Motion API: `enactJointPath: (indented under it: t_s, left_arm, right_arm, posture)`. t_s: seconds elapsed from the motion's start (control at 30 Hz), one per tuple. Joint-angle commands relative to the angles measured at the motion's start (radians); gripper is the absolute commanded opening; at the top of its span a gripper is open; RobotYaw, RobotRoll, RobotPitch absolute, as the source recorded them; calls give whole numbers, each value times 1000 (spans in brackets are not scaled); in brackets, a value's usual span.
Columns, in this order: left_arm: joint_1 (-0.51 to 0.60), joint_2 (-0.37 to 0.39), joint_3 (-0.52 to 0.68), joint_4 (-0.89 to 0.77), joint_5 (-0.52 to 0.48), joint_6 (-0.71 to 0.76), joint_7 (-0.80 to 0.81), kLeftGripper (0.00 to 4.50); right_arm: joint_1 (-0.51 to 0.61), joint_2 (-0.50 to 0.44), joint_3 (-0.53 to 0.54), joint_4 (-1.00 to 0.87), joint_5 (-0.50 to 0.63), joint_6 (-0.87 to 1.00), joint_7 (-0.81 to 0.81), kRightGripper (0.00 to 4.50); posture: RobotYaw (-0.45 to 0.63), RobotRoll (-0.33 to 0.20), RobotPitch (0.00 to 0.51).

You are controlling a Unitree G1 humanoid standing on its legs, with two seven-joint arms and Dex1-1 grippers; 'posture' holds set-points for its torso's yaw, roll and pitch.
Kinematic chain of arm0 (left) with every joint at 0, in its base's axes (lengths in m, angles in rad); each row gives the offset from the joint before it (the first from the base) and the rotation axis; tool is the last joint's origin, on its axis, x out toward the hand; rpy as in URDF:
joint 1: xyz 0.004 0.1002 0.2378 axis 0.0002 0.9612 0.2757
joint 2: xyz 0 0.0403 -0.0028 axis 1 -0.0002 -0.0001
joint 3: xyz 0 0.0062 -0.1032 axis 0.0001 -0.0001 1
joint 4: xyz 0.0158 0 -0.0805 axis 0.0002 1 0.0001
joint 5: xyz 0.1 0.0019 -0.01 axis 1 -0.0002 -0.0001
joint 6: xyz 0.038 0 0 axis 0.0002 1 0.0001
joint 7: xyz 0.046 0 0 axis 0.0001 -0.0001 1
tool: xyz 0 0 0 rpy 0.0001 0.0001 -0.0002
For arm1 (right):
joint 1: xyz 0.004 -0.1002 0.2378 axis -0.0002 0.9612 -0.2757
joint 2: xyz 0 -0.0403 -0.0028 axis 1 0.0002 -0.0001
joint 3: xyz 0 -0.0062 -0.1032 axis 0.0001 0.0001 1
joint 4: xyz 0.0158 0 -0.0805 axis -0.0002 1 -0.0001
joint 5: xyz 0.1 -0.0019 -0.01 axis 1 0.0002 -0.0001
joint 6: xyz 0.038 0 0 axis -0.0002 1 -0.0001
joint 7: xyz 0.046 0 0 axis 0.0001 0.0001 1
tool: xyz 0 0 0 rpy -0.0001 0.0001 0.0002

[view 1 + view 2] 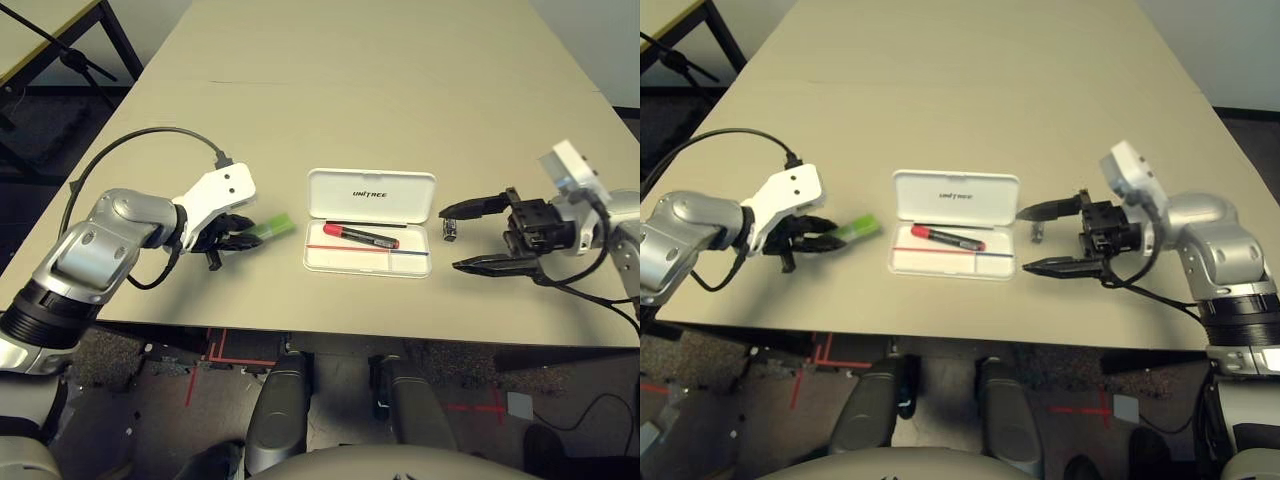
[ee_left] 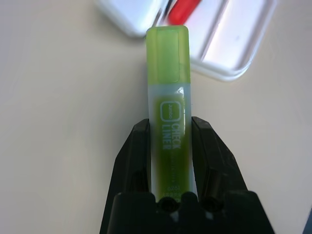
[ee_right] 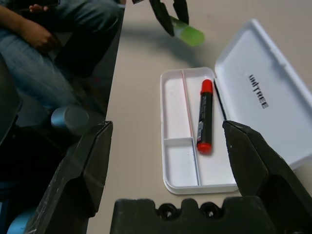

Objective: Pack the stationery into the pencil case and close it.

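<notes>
i'm looking down at the tabletop [image 1: 400, 100], wide and beige, with everything gathered near its front edge. in the middle sits the white case [image 1: 369, 235], lid folded back flat and the tray facing up; the red marker [image 1: 360, 236] already lies in the long section of the tray, next to a red and blue line.

my left tool [image 1: 232, 238] is off to the left of the case, clamped on the green highlighter [image 1: 270, 228]. from the wrist camera i can see the two black fingers [image 2: 135, 156] pressing on the printed lower half of the barrel, the capped end sticking out toward the case. it looks held clear of the tabletop.

my right tool [image 1: 1048, 239] is on the other side of the case with its jaws spread wide and nothing in them. just beside its upper finger, right of the case, stands the small metal piece [image 1: 451, 230], not yet packed.

my worries: the highlighter is gripped well back, so the long free end could catch the tray wall and swing in the grip, or land across the marker and stop the lid from closing. the metal piece is tiny, and the wide right jaws could knock it away instead of pinching it.
</notes>
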Motion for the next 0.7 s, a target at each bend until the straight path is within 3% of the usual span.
enactJointPath:
  t_s: [0.03, 0.17, 0.47, 0.7]
  left_arm:
    - [-33, -23, -41, -51, 6, -5, -48, 1072]
    - [-64, -57, -86, -48, 51, -65, -69, 1072]
    - [-144, -228, -222, 28, 140, -147, -113, 1072]
    - [-148, -288, -275, 92, 202, -194, -141, 1072]
  right_arm:
    - [22, -22, -24, -8, 2, 0, 2, 4500]
    - [37, -27, -30, -19, 3, -3, -9, 4500]
    - [58, -30, -38, -51, 6, 15, -54, 4500]
    - [70, -19, -42, -66, 5, 9, -78, 4500]
  posture:
    - [218, 0, 179]
    - [199, 0, 179]
    - [183, 0, 187]
    - [173, 0, 187]
